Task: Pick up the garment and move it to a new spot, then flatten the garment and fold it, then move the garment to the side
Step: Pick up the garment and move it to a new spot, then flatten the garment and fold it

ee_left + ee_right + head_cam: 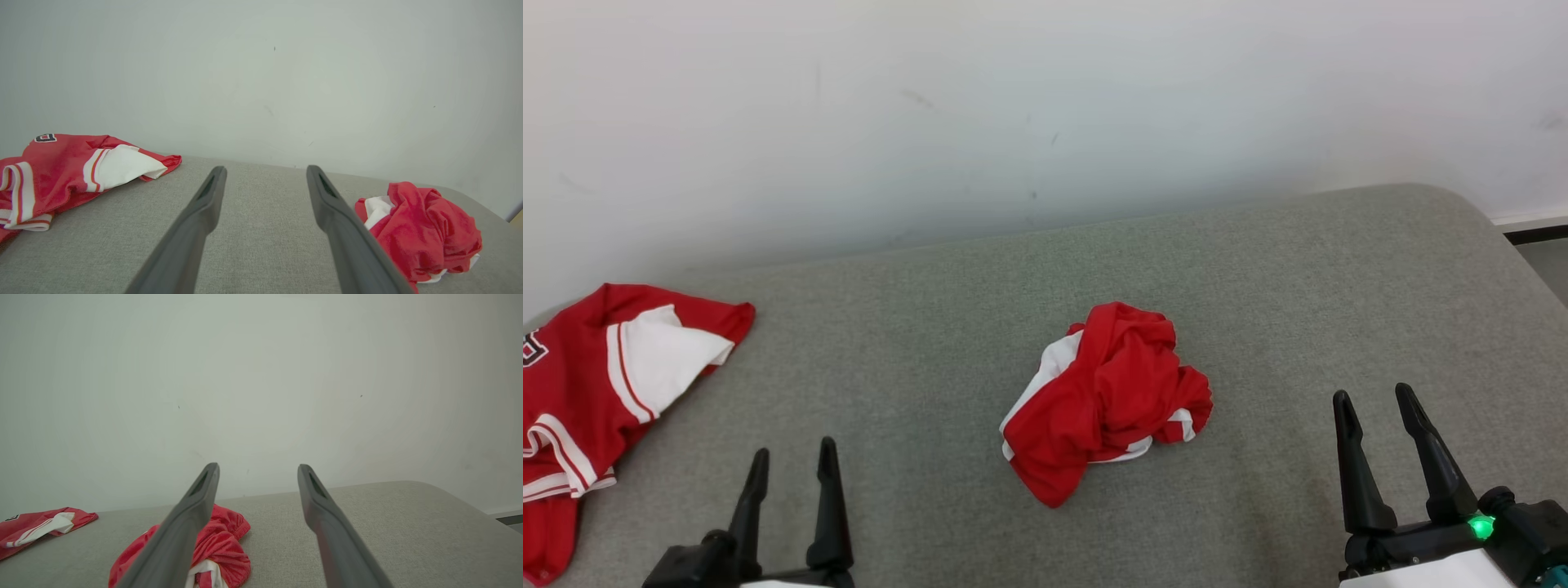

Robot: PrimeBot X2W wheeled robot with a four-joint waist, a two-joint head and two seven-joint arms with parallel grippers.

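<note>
Garment [1107,400]: red with white parts, crumpled into a heap near the middle of the table [1298,286]; it lies between the two hands, a little beyond their tips, and neither touches it.
Jersey [596,384]: far left, red with white striped trim, lying loosely and running off the left edge of the head view; well apart from the garment.
Left hand [793,447]: lower left, fingers apart and holding nothing, over bare cloth between the jersey and the garment.
Right hand [1374,392]: lower right, fingers apart and empty, a green light lit at its base; the garment sits to its left.
Table: covered in grey cloth, possibly padded, with a rounded far right corner.
Wall [1013,106]: pale, a few faint marks, right behind the table's far edge.
</note>
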